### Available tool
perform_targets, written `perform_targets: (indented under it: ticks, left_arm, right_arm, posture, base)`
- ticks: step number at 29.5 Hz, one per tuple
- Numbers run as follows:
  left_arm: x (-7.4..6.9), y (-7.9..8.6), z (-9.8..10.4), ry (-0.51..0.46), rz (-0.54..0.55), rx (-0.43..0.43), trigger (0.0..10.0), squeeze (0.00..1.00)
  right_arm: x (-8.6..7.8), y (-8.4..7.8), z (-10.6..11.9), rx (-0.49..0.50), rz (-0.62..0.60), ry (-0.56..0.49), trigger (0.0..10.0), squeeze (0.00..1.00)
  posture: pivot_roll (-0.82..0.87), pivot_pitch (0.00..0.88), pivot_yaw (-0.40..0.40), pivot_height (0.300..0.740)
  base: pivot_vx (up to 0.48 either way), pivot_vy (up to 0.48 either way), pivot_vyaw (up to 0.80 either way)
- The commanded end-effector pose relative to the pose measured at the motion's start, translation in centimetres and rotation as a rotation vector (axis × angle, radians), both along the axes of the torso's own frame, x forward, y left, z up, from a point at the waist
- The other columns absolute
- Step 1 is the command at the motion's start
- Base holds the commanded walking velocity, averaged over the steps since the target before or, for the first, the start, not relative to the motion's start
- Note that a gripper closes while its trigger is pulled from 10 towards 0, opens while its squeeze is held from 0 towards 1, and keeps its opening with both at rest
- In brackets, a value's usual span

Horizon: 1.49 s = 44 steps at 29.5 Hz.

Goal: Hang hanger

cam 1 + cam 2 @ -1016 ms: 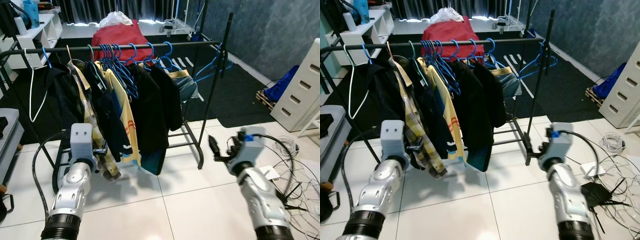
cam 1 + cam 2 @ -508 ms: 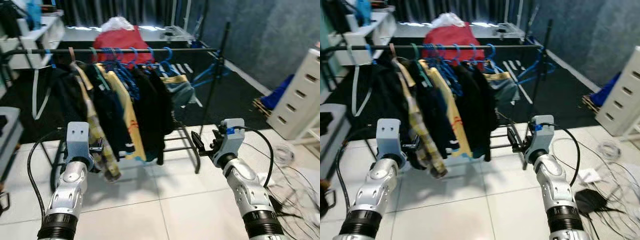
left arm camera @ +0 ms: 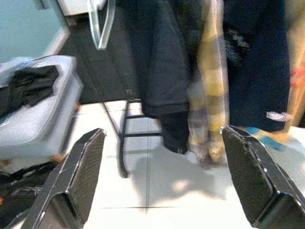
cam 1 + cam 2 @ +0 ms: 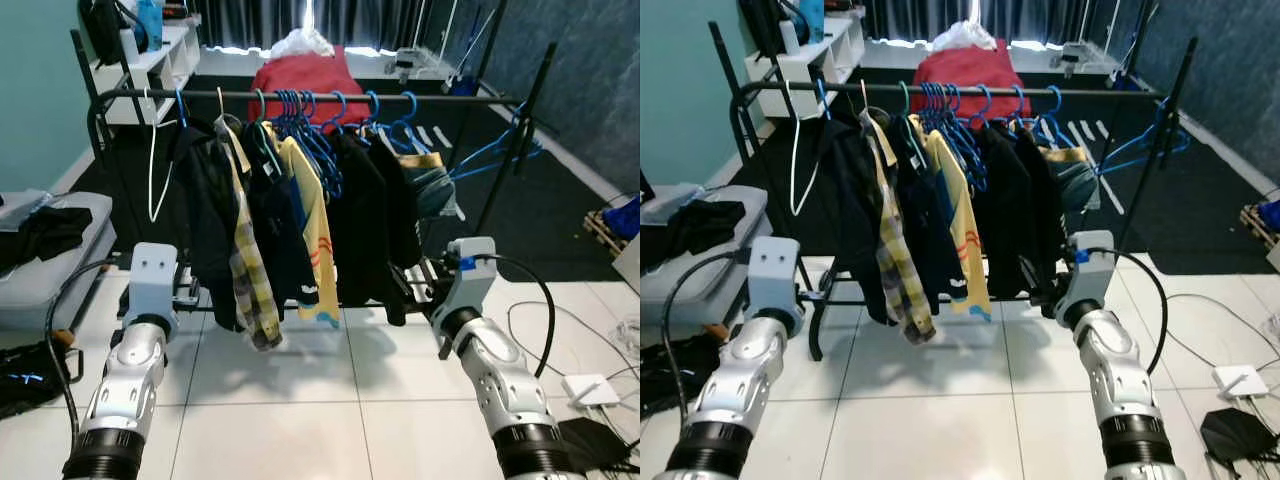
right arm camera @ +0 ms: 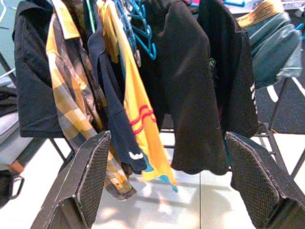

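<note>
Left pincer (image 3: 162, 181) and right pincer (image 5: 167, 179) both gape wide, empty, low before rack. White hanger (image 4: 152, 165) hangs on rail (image 4: 300, 96), up-left; left arm nearer.

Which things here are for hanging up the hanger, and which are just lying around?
For the job:
- clothes rail
- blue hangers on it
- white hanger on it
- left pincer, open
- right pincer, open

Just lying about:
- grey bin with dark clothes
- red bundle behind the rail
- cables on the floor
- white shelf
</note>
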<state>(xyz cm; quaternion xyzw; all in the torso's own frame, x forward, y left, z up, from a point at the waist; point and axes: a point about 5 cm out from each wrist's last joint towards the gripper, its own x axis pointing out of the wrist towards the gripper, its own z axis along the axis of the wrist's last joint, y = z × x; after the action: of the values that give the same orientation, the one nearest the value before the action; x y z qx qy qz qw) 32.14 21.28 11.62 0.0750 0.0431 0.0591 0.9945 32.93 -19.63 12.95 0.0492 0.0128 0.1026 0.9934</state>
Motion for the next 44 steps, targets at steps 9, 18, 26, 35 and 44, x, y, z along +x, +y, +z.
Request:
perform_targets:
  ticks: [9, 18, 26, 35, 44]
  left_arm:
    - [-0.4, 0.1, 0.4, -0.016, -0.021, 0.006, 10.0, 0.0]
    - [-0.6, 0.2, 0.6, -0.022, -0.025, -0.002, 10.0, 0.0]
    - [-0.9, 0.2, 0.7, -0.028, -0.029, -0.01, 10.0, 0.0]
    - [-1.2, 0.3, 0.8, -0.028, -0.026, -0.016, 10.0, 0.0]
    - [-1.4, 0.3, 0.8, -0.027, -0.021, -0.021, 10.0, 0.0]
  right_arm:
    - [-0.2, -0.3, 0.0, 0.02, -0.014, 0.004, 10.0, 0.0]
    - [-0.3, -0.3, 0.2, 0.021, -0.017, 0.0, 10.0, 0.0]
    - [-0.4, -0.3, 0.4, 0.017, -0.017, -0.005, 10.0, 0.0]
    - [-0.4, -0.3, 0.5, 0.02, -0.012, -0.002, 10.0, 0.0]
    - [-0.4, -0.3, 0.5, 0.02, -0.008, 0.002, 10.0, 0.0]
  posture:
    - [-0.04, 0.039, -0.044, 0.74]
    - [-0.05, 0.055, -0.045, 0.74]
    - [-0.05, 0.066, -0.045, 0.74]
    - [-0.05, 0.079, -0.054, 0.74]
    - [-0.05, 0.079, -0.06, 0.74]
  base:
    - [0.0, 0.0, 0.0]
    - [0.057, 0.0, 0.0]
    - [0.304, 0.0, 0.0]
    - [0.319, 0.0, 0.0]
    - [0.323, 0.0, 0.0]
